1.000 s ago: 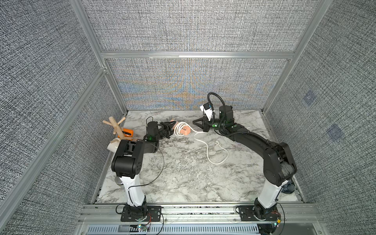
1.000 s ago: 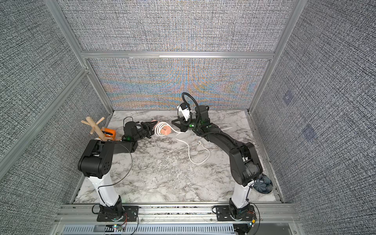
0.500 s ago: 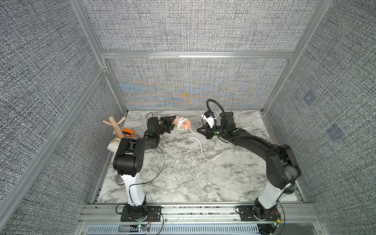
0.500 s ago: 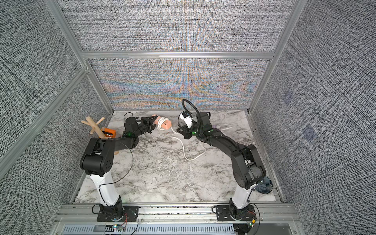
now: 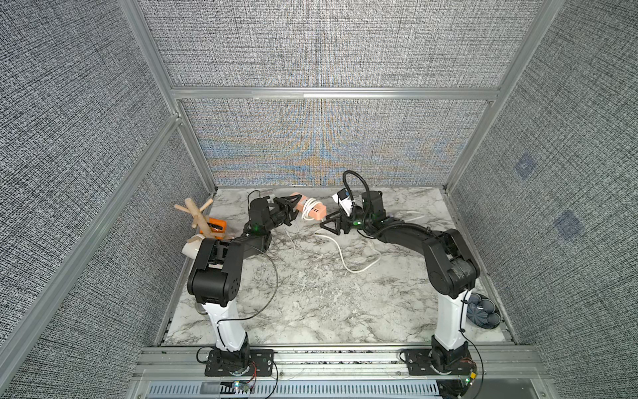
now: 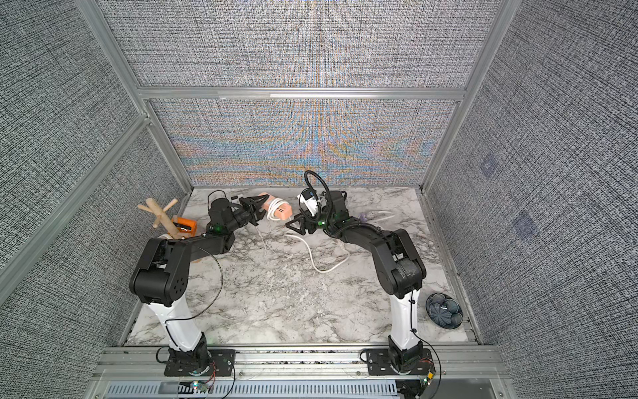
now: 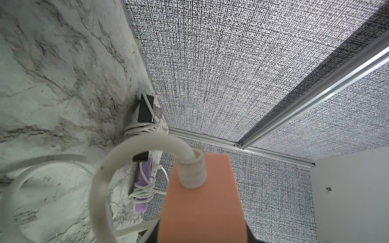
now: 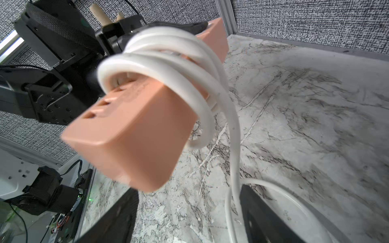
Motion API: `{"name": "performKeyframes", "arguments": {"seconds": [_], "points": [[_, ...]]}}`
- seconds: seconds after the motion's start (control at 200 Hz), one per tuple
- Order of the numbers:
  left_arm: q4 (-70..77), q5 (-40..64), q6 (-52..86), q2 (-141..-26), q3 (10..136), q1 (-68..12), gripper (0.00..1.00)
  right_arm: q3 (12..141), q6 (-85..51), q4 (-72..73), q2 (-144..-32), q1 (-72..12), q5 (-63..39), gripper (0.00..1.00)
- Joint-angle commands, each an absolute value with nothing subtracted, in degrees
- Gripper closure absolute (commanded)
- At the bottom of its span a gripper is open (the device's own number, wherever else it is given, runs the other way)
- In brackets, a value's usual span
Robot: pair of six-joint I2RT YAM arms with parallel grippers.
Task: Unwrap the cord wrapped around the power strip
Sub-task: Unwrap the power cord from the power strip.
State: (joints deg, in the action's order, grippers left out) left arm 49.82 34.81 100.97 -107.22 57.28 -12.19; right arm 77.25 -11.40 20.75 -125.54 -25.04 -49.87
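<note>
The left gripper clamps the peach power strip, now raised and farther back than a second ago. The right gripper, shut then, stands wide just beside the strip's end; the loose cord trails between its jaws onto the worktop, seemingly untouched

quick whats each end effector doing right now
left end effector: closed, holding the power strip
right end effector: open, the cord passes between its fingers ungripped
</note>
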Motion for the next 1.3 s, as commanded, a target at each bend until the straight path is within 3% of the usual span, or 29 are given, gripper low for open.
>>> {"name": "performKeyframes", "arguments": {"seconds": [0.0, 0.27, 0.335, 0.445, 0.52, 0.596, 0.851, 1.121, 1.296], "points": [[54.84, 36.21, 103.30, -106.63, 57.83, -12.86, 0.99, 76.74, -17.19, 30.04, -127.11, -25.11, -52.47, 0.22], [54.93, 36.64, 104.29, -105.57, 58.80, -13.94, 0.99, 77.74, -21.74, 35.19, -129.83, -25.54, -52.81, 0.31], [54.85, 36.68, 104.31, -105.23, 58.58, -13.89, 0.99, 77.74, -22.50, 35.81, -130.06, -25.47, -52.94, 0.43], [55.37, 36.86, 104.64, -104.90, 57.86, -13.89, 0.99, 76.58, -24.84, 38.26, -129.90, -24.58, -53.94, 0.77], [56.78, 36.90, 105.64, -104.78, 57.16, -13.89, 0.99, 75.80, -26.99, 39.13, -129.35, -23.24, -55.09, 0.85], [57.34, 37.13, 105.79, -104.34, 56.46, -13.89, 0.99, 75.01, -27.43, 38.03, -127.79, -21.79, -55.94, 1.00], [53.70, 35.57, 100.69, -104.57, 55.89, -13.71, 0.99, 75.05, -13.08, 18.51, -115.93, -20.32, -52.71, 1.00], [51.54, 29.93, 98.49, -106.17, 58.97, -14.24, 0.99, 67.03, -9.39, 15.60, -104.08, -22.91, -54.23, 1.00], [51.56, 27.33, 98.50, -107.40, 60.55, -14.89, 0.99, 64.39, -4.06, 10.46, -101.01, -27.74, -48.60, 1.00]]}}
